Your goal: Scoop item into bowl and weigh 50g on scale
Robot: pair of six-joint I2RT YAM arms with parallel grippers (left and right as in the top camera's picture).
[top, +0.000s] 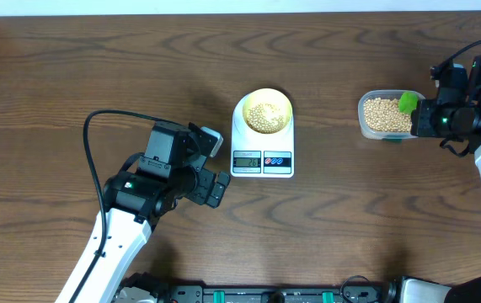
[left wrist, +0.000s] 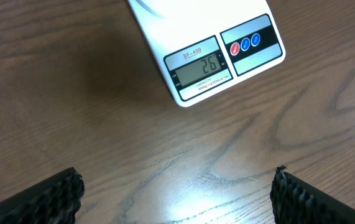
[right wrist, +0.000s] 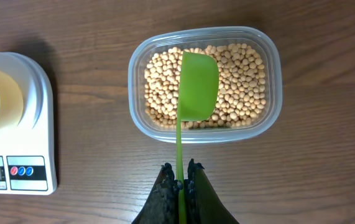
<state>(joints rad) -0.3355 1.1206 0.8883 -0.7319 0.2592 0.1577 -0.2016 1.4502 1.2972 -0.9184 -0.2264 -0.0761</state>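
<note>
Right pincer point(right wrist: 180, 183) grips green scoop point(right wrist: 197, 84) over tub point(right wrist: 272, 74) beans point(right wrist: 242, 87) | my left pincer point(left wrist: 177, 193) gapes empty before scale point(left wrist: 208, 53) | bowl point(top: 284, 104) on it part-filled, reads 26 | roughly half left, I judge.

Overhead: straight down, far. Wrist views: angled down, close. All 3 share scale point(top: 262, 160).

Bright, even light; soft shadow beside scale point(right wrist: 37, 124); glare on table point(left wrist: 183, 202); pics sharp.
</note>
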